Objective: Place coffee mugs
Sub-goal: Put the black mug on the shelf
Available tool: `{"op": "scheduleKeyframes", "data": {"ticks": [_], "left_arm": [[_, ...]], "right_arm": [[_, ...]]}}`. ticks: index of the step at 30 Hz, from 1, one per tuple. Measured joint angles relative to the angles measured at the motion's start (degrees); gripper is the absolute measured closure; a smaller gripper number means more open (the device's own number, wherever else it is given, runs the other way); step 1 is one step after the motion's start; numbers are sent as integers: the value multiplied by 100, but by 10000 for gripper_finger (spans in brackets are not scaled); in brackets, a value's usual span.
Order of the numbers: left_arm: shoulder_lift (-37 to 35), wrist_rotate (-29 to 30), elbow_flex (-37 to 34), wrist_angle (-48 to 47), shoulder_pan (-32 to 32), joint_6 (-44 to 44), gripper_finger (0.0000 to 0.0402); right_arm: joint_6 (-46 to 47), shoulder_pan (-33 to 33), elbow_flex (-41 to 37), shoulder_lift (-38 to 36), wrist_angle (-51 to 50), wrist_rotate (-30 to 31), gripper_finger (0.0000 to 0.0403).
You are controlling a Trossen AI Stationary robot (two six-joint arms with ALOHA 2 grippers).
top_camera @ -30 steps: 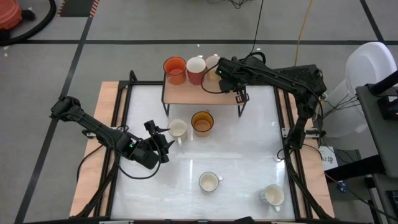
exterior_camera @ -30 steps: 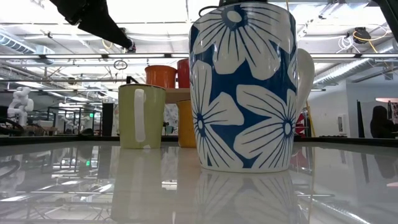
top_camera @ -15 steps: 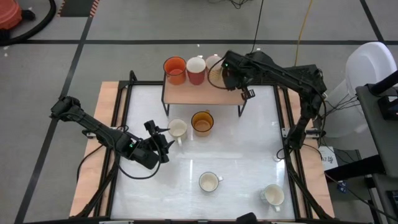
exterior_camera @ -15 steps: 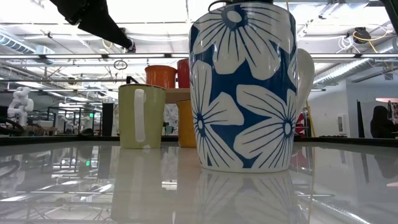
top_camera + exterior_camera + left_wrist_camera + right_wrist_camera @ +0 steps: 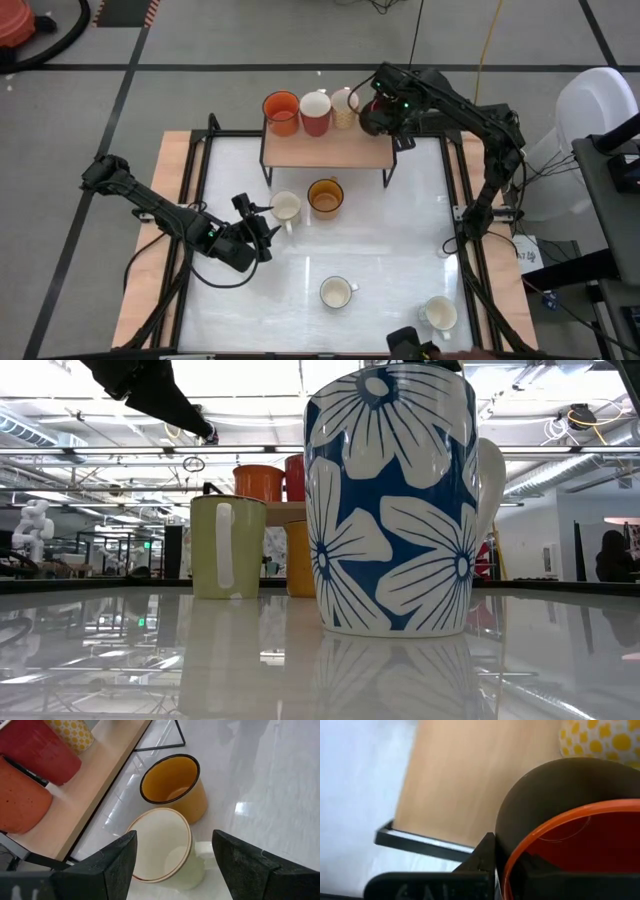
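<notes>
Eight coffee mugs share a white table (image 5: 400, 250) and a raised wooden shelf (image 5: 325, 150) at its far edge. On the shelf an orange mug (image 5: 281, 112), a red mug (image 5: 315, 110) and a yellow-dotted mug (image 5: 345, 107) stand in a row, all apparently empty. The right gripper (image 5: 378, 118), at the shelf's right end beside the dotted mug, is clamped on a dark mug with an orange rim (image 5: 570, 845). Below the shelf, the left gripper (image 5: 172, 870) hovers with fingers spread either side of an empty cream mug (image 5: 162, 847), just beside an empty amber mug (image 5: 172, 785). Two more white mugs (image 5: 337, 292) (image 5: 438, 313) stand near the front; a blue flower-patterned mug (image 5: 395, 500) fills the low view
</notes>
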State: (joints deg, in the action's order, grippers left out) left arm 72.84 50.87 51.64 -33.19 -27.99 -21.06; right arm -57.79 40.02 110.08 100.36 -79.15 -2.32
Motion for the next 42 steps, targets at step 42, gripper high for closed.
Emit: {"op": "scheduleKeyframes", "data": {"ticks": [42], "left_arm": [[0,2,0,-4,0,40,140]], "right_arm": [[-438,298,-664,9,979,-342,277]]}}
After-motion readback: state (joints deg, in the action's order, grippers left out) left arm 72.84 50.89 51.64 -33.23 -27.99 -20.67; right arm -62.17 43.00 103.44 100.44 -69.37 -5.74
